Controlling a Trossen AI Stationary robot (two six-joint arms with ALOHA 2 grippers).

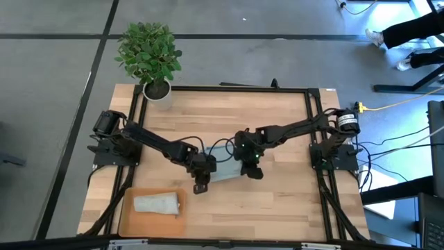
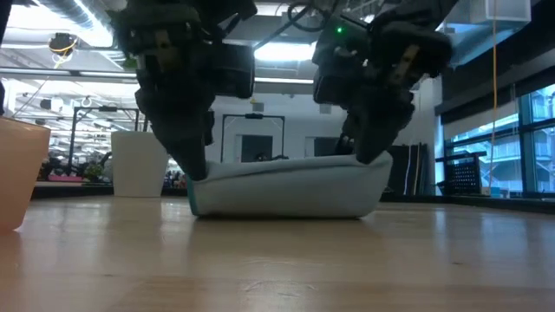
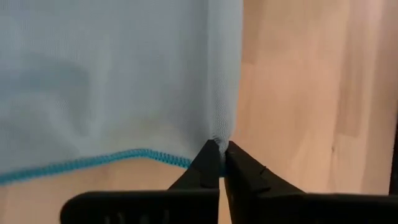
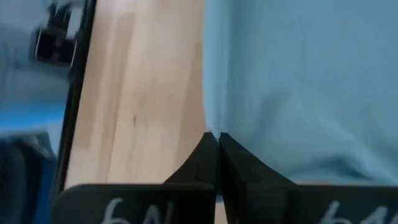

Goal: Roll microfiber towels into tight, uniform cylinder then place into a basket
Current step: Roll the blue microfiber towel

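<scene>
My left gripper point(image 3: 219, 160) and right gripper point(image 4: 215, 149) are each pinched tight on an edge of the light blue towel point(image 1: 222, 164)

Two dark robot arms reach inward from mounts at the left and right edges of the desk, meeting near its middle. The left arm stretches low with its elbow bent, and the left gripper point(image 1: 200, 182) points down, fingers pressed together on a corner of the light blue towel point(image 1: 223, 165). The right arm angles in from the right edge, and the right gripper point(image 1: 252, 169) also points down, fingers pinched together on the towel's opposite end.
</scene>
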